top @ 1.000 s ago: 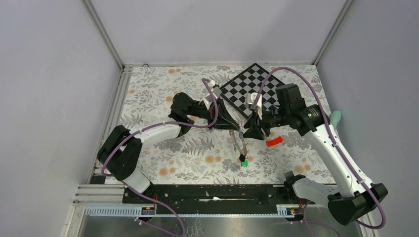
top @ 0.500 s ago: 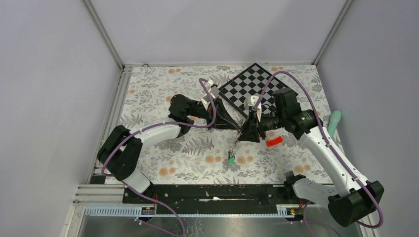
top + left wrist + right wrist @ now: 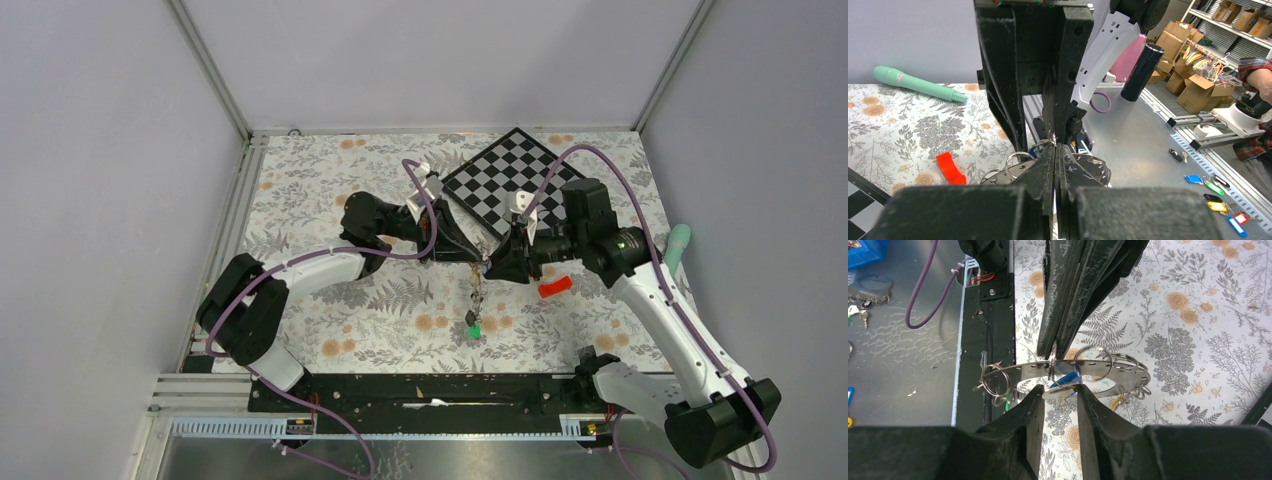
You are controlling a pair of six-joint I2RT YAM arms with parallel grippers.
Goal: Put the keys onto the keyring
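We are clenching our left gripper [image 3: 1055,155] on the keyring [image 3: 1108,371], green key [image 3: 475,328] hanging; right gripper [image 3: 1057,395] straddling the blue key [image 3: 1066,379], grip unclear.

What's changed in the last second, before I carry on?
The right gripper barely moved, and the dangling green-tagged key swung left. The left gripper stayed shut on the keyring; the red block did not move.
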